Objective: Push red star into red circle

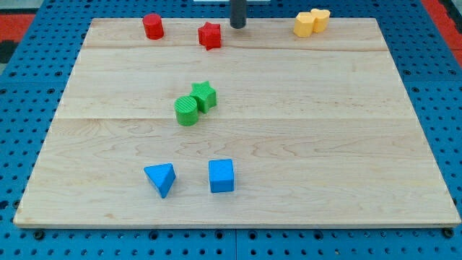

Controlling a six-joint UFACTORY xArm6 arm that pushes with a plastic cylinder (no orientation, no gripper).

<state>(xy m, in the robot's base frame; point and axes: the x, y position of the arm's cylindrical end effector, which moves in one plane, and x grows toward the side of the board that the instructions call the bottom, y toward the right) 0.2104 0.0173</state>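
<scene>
1. A pale wooden board [238, 137] made of long planks fills most of the view; faint seams run across it from side to side.
2. Around the board lies a blue pegboard surface [433, 87] with rows of small holes. At the view's top corners a red patterned area shows, too little of it to tell what it is.
3. The red star [209, 35] sits near the board's top edge, at about 11 o'clock from the board's middle. It is a small, chunky, bright red block with blunt points and a flat top.
4. The red circle [152, 26], a short red cylinder, stands at 9 o'clock from the red star, near but apart.
5. My tip [237, 26] is at about 2 o'clock from the red star, close beside it, with a small gap. The arm has no pincer, only this dark rod, so nothing is grasped.
6. Two yellow blocks [310, 22] touch each other at 3 o'clock from my tip, well apart.
7. A green star [204, 94] and a green cylinder [187, 110] touch near the board's middle.
8. A blue triangle [161, 178] and a blue cube [221, 175] sit at 6 o'clock, side by side, apart.
</scene>
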